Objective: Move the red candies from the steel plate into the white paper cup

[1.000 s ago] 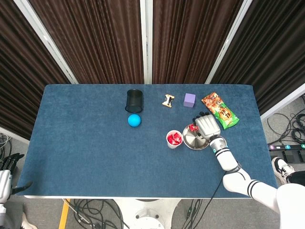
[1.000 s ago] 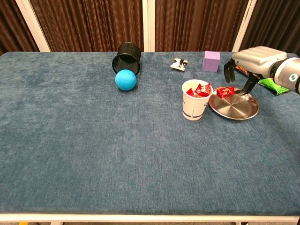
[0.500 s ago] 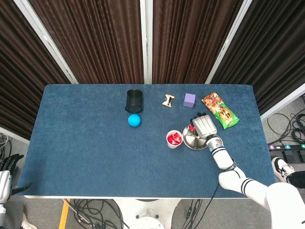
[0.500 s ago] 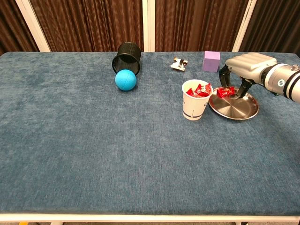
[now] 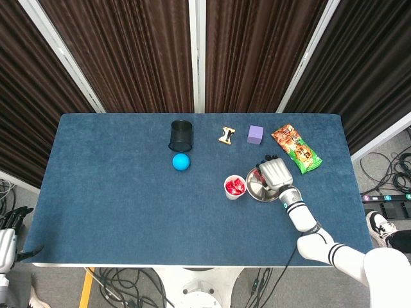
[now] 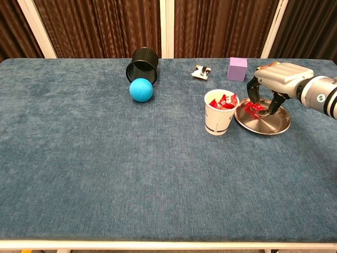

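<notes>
On the steel plate [image 6: 274, 124], the right hand [image 6: 274, 84] curls its fingers [image 6: 254, 90] down around the red candy [image 6: 256, 108], fingertips touching it.

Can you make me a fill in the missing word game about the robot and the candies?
1. The red candy still on the steel plate lies under the robot's ____ hand.
2. The white paper cup already holds ____ candies.
3. The ball beside the black cup is ____.
4. The small cube is ____.

Missing words: right; red; blue; purple
</notes>
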